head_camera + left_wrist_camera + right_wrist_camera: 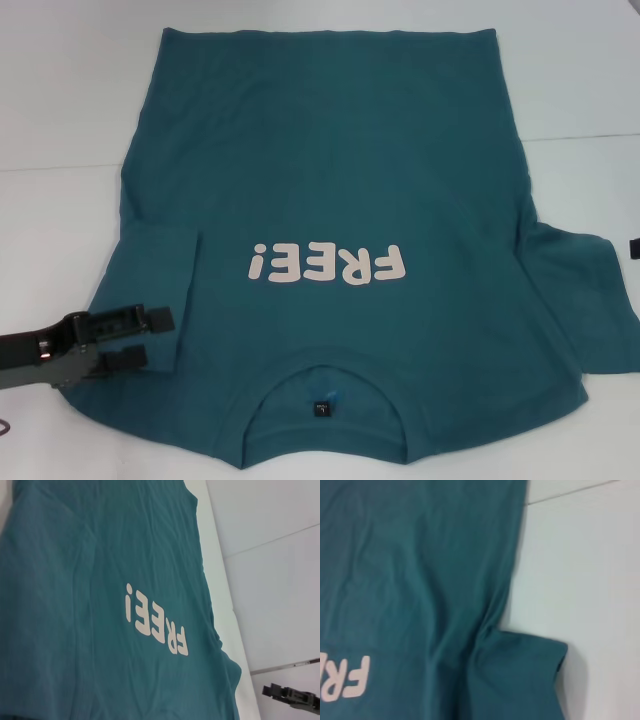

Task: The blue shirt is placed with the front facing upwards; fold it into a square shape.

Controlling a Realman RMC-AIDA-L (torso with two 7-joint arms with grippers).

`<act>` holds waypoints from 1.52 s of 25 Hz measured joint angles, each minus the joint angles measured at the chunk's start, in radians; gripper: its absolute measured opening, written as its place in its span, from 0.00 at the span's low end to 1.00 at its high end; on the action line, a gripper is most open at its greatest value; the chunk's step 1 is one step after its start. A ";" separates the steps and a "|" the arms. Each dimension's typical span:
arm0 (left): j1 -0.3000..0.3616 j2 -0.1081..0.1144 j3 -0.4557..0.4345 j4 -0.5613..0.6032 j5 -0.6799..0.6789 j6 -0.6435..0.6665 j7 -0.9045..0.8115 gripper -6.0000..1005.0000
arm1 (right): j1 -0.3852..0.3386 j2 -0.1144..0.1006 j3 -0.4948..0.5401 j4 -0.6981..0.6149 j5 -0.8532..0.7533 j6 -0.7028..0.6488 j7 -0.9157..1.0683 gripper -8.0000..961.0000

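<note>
Blue shirt in the head view lies spread front-up over most of the white table, collar toward the near edge and hem toward the far edge, so its long axis runs near to far. The "FREE!" print sits across the chest. On the robot's left side the sleeve is already folded inward over the body, leaving a straight vertical edge. On the robot's right side the sleeve still sticks out flat toward the right edge of the table. The left gripper hovers at the near-left part of the shirt, its two dark fingers parted and holding nothing, pointing inward across the folded sleeve edge. The right gripper shows only as a dark sliver at the right edge, so its jaws cannot be told there.

The left wrist view looks over the shirt body and print, with bare table beyond the cloth. A dark gripper, likely the right arm's, sits over the table well apart from the shirt; its jaw state cannot be told.

The right wrist view shows the unfolded sleeve and armpit crease lying close below that arm. The right arm is judged nearer to this sleeve, which would fold inward across the long axis.
</note>
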 joint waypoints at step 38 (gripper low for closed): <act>-0.009 -0.005 -0.003 -0.027 -0.002 -0.050 0.001 0.94 | 0.027 0.167 -0.117 0.055 -0.055 0.384 -0.032 0.68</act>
